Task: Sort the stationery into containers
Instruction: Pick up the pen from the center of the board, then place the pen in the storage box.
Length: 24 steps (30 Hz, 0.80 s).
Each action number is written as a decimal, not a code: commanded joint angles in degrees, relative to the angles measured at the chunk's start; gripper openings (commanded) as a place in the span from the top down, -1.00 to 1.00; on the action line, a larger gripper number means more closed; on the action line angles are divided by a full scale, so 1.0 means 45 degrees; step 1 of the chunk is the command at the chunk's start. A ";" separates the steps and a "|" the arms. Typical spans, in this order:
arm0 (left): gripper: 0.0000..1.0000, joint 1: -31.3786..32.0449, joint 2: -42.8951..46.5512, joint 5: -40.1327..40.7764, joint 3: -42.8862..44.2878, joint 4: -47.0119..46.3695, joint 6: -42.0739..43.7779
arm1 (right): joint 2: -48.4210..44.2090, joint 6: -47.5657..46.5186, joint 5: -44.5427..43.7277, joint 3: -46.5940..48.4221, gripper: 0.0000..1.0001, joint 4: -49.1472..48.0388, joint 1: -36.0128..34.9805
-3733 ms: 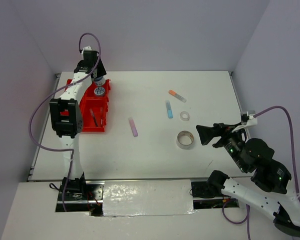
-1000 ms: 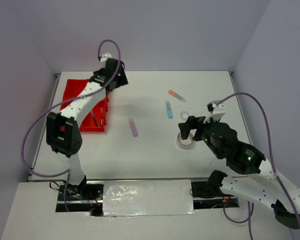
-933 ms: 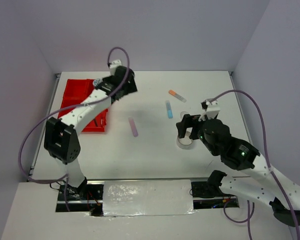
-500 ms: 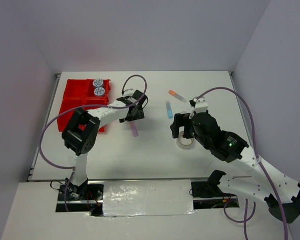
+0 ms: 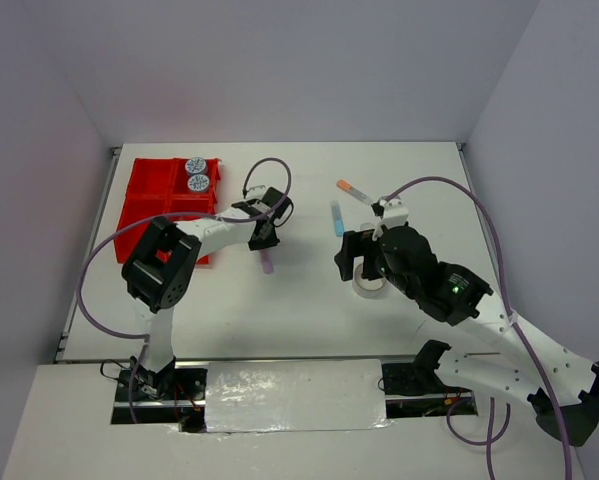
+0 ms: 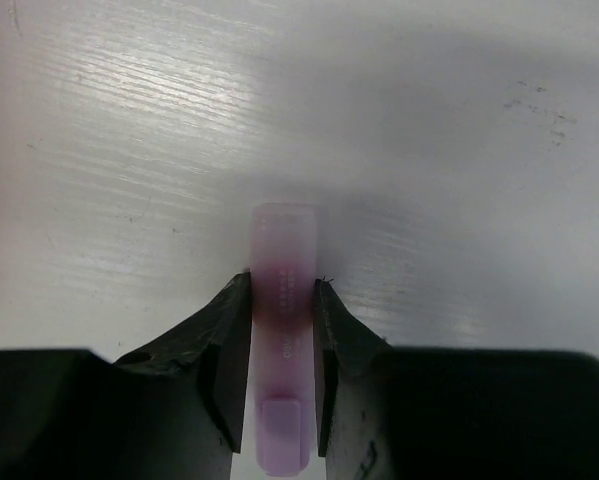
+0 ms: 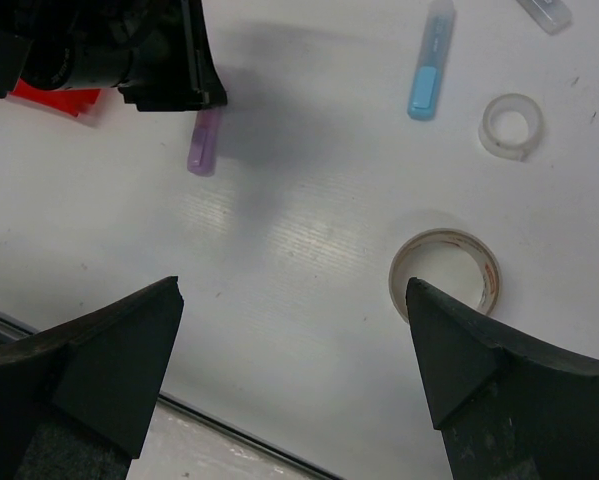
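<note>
On the counter (image 5: 309, 310), your left tool (image 6: 282, 284) pinches the purple marker (image 6: 284, 232), likely for lifting. Your right tool (image 7: 294, 292) hovers wide.

tubs (image 5: 194, 165) in tray (image 5: 144, 190) at l; marker (image 5: 267, 263) mid; tape rolls (image 7: 444, 238) at r.

Left claw (image 6: 282, 290) pinched narrow; right claw (image 7: 294, 290) gapes wide.
</note>
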State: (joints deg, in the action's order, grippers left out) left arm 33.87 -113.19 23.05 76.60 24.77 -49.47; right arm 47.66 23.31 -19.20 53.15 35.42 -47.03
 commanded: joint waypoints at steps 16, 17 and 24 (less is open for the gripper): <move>0.95 -0.6936 0.0487 0.0079 0.6313 0.2894 0.2674 | -0.0708 -0.0785 0.0868 -0.0384 -0.99 -0.1269 0.0079; 0.94 -0.7772 0.0253 -0.0294 0.6550 0.2738 0.2770 | -0.0727 -0.0824 0.1004 -0.0384 -0.99 -0.1366 0.0079; 0.71 -0.9732 -0.2440 -0.2367 0.9167 0.1038 0.4176 | -0.0259 -0.1254 0.1493 -0.0208 -0.99 -0.1367 0.0079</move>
State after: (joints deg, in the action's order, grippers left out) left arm -11.31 -119.31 18.35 114.08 31.27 -35.03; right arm 45.76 19.51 -14.00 51.72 31.94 -46.98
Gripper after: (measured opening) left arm 0.367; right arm 0.997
